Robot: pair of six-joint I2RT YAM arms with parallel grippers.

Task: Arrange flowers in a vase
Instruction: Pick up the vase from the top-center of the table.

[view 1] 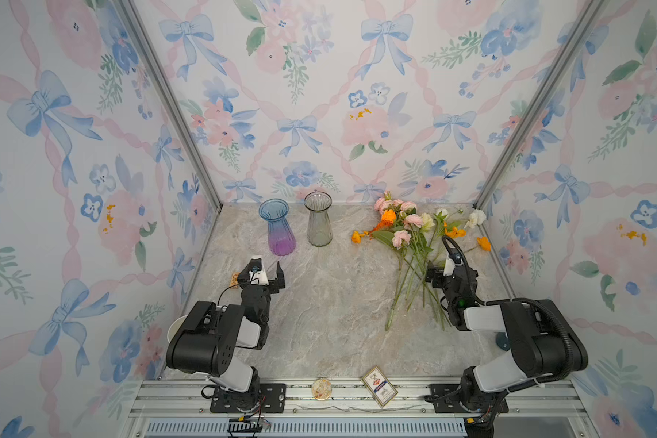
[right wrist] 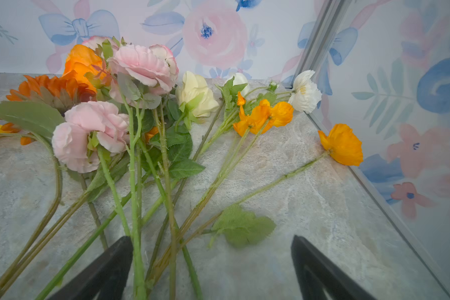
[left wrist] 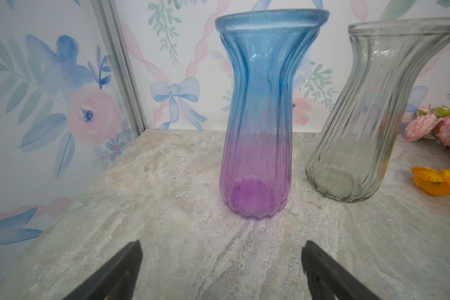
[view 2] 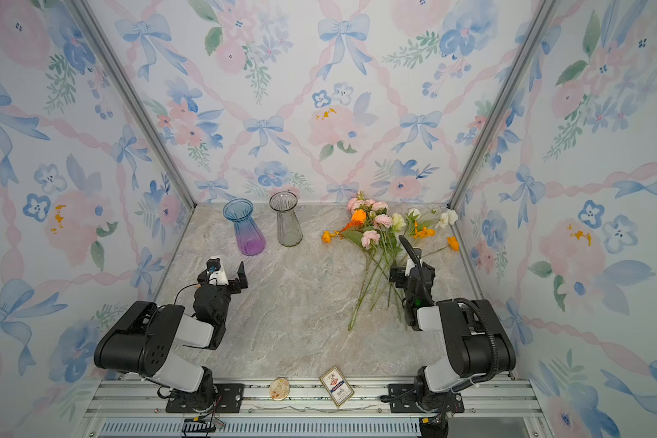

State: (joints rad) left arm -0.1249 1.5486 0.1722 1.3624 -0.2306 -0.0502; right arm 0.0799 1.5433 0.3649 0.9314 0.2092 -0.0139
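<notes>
Nothing is arranged yet. Both vases stand empty at the back of the marbled grey worktop (view 1: 319, 322), the ribbed blue-to-purple glass vase (view 1: 276, 227) just beside the ribbed clear glass vase (view 1: 318, 223). The long green-stemmed artificial flowers (view 1: 406, 235) (pink, orange, cream and white blooms) all lie in one heap on the right, their stems crossing. The right pincer (right wrist: 212, 240) hangs wide open over the stem ends, holding nothing. The left pincer (left wrist: 222, 246) faces the blue vase, equally spread and empty. Every stem seems left to place, and the tangle may hinder lifting one alone. A small boxed card deck (view 1: 379, 386) and a round patterned disc (view 1: 321, 388) lie on the front rail, well apart from the flowers.
</notes>
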